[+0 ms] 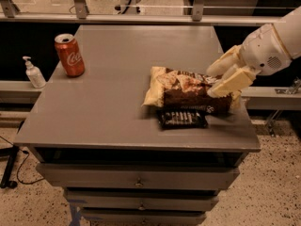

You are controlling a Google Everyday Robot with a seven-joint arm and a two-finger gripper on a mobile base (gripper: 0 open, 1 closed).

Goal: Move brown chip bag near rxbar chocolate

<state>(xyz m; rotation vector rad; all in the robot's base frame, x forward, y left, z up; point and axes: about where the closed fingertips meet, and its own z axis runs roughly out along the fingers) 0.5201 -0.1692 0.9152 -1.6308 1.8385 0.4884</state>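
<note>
the gripper point(210, 83) is open at the right end of the brown chip bag point(186, 92) near the worktop's point(103, 102) front right corner; the black chocolate bar point(182, 119) touches the bag's front edge.

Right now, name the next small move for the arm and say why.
Probably lift the gripper straight up. The brown chip bag lies flat on the table directly behind the rxbar chocolate, their edges meeting or nearly so, with the gripper at the bag's right end. Pushing further would likely shove the bar toward the front edge.
</note>
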